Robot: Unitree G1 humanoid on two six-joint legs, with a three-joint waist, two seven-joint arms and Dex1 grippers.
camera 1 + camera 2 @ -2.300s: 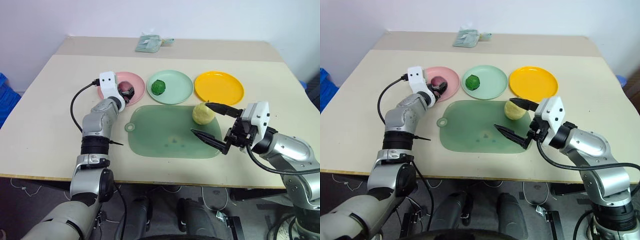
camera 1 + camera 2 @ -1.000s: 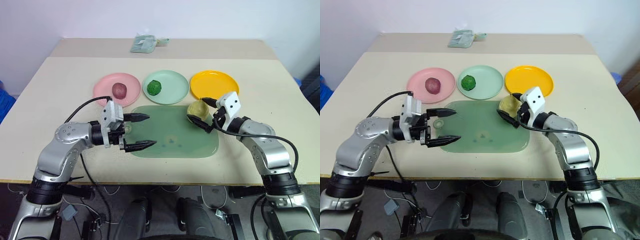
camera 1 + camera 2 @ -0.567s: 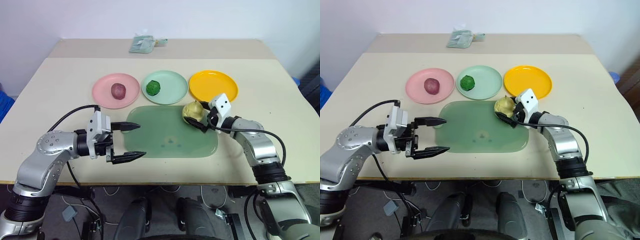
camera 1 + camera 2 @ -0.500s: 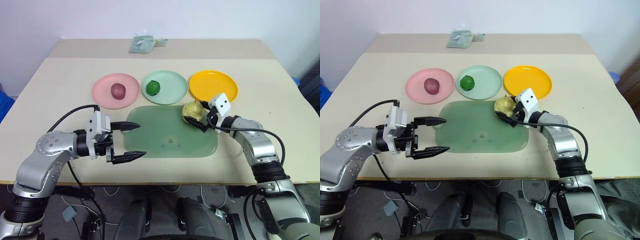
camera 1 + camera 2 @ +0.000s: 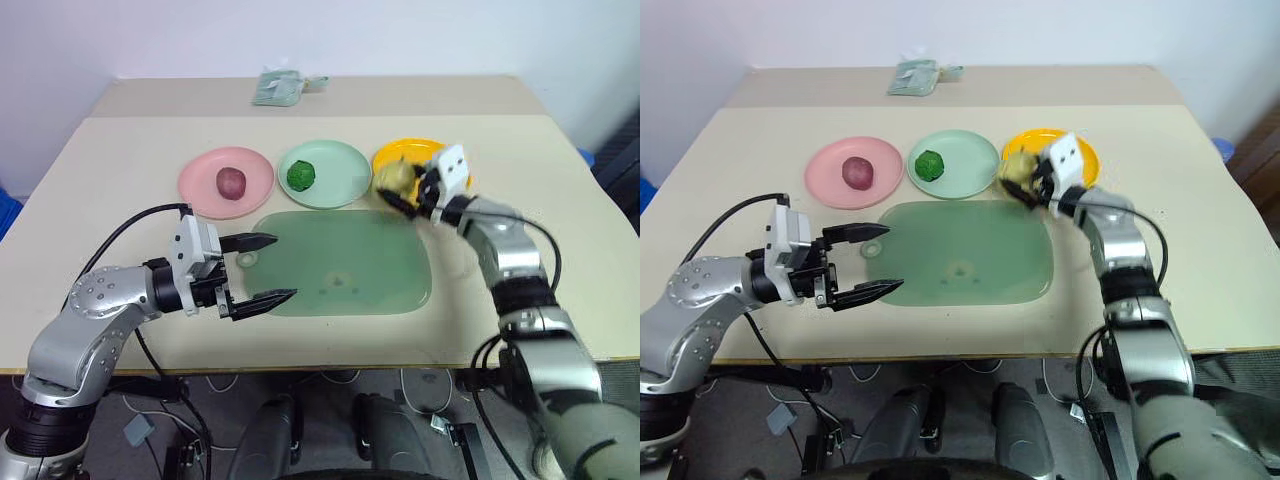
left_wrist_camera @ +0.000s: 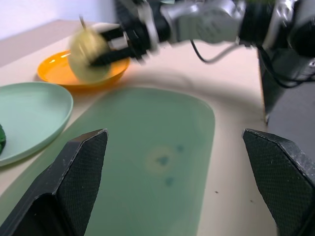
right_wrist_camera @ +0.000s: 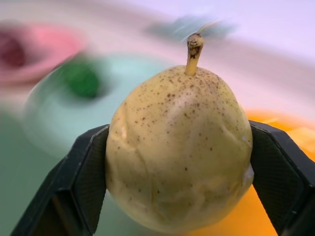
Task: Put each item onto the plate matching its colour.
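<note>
The right gripper [image 5: 408, 190] pinches the pale yellow pear [image 7: 179, 150] between its two black fingers and has carried it off the green cutting mat [image 5: 345, 262] to the near rim of the orange-yellow plate [image 5: 432, 153]. The left gripper [image 5: 258, 270] stays spread and empty over the mat's left edge. With the reddish-purple ball [image 5: 231, 181] on the pink plate [image 5: 198, 186] and the dark green ball [image 5: 300, 175] on the mint plate [image 5: 343, 160], likely only the pear's release remains.
</note>
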